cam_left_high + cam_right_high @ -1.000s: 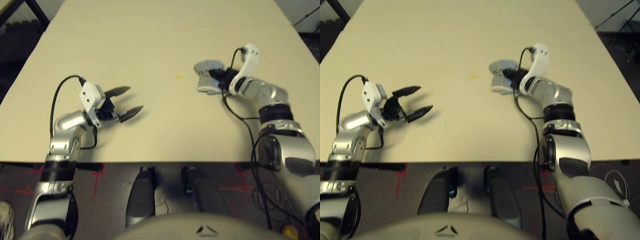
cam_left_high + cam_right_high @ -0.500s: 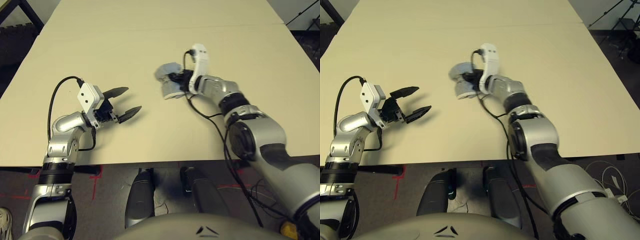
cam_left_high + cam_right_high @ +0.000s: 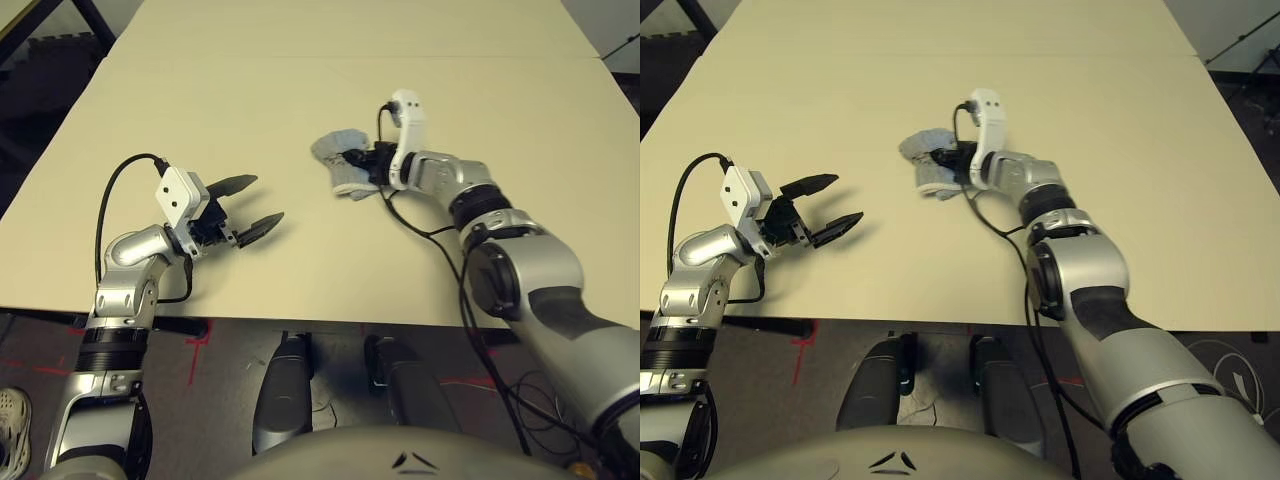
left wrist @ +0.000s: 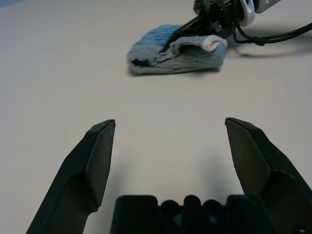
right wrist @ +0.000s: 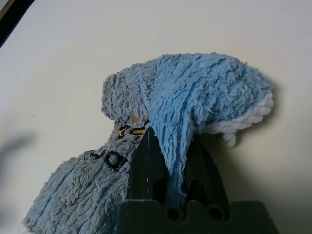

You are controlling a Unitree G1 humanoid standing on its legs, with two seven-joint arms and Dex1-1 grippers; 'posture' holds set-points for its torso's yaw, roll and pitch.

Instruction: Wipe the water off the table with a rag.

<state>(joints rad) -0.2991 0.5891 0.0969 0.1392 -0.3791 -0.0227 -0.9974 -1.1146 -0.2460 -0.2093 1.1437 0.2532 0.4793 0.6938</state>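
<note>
Terry cloth: small grey-blue rag (image 5: 185, 97) with a whitish edge, bunched into a lump and lying on the tabletop, a fold of it pinched between the jaws of the right gripper (image 3: 362, 165).
Right jaws: together, clamped on a ridge of the pile; the rest of the cloth spills ahead of and to either side of the tips. Gripped by a fold, I judge, so the loose bulk drags flat and soaks as the arm sweeps.
Left jaws: apart, nothing between them; left gripper (image 3: 258, 203) hangs just over the pale beige smooth table (image 3: 200, 110), tips aimed toward the cloth, which sits well ahead of them. Likely parked clear so the wiping arm has room.
Water: no yellow-orange splotch can be made out on the bare top in the head views; whether any lies under the cloth I cannot tell. Two or three small orange flecks show on the pile beside the print, just ahead of the right jaw tips; printed or picked up, I cannot tell.
Markings: black printed mark on the cloth, partly folded under; letters not readable. No brand seen on either gripper.
Step in hand: a wiping stroke, by my reading, rag pressed to the surface.
Seam: thin line crosses the tabletop far beyond both jaws.
</note>
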